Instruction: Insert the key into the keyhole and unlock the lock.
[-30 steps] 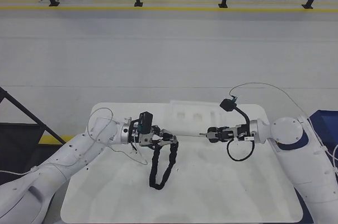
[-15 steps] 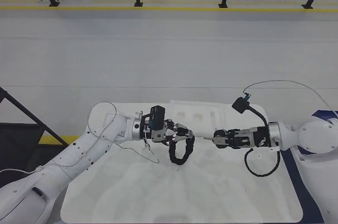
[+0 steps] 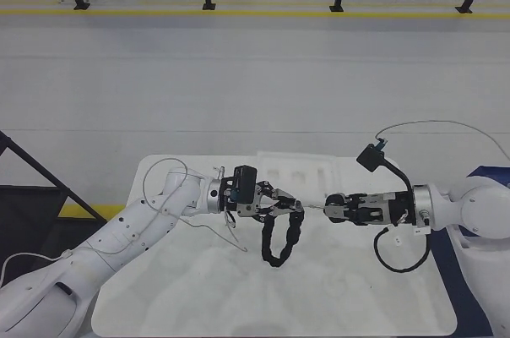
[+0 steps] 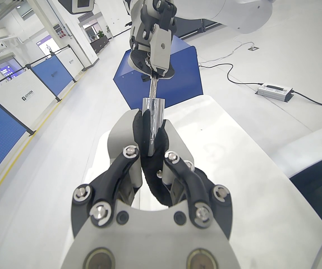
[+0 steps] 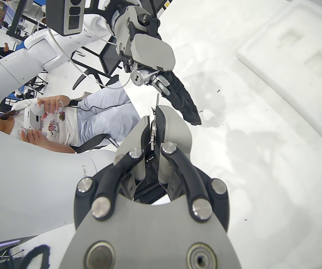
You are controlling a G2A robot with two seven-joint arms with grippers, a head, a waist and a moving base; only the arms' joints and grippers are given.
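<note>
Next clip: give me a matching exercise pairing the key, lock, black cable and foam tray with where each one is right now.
Things:
1. key
2. lock
3. cable
4. foam tray

Places:
A. lies on the table
B. clamped in the left gripper
C. hangs from the lock
D. pinched in the right gripper

Pairs: 1-D, 2-B, 3-C, 4-A
</note>
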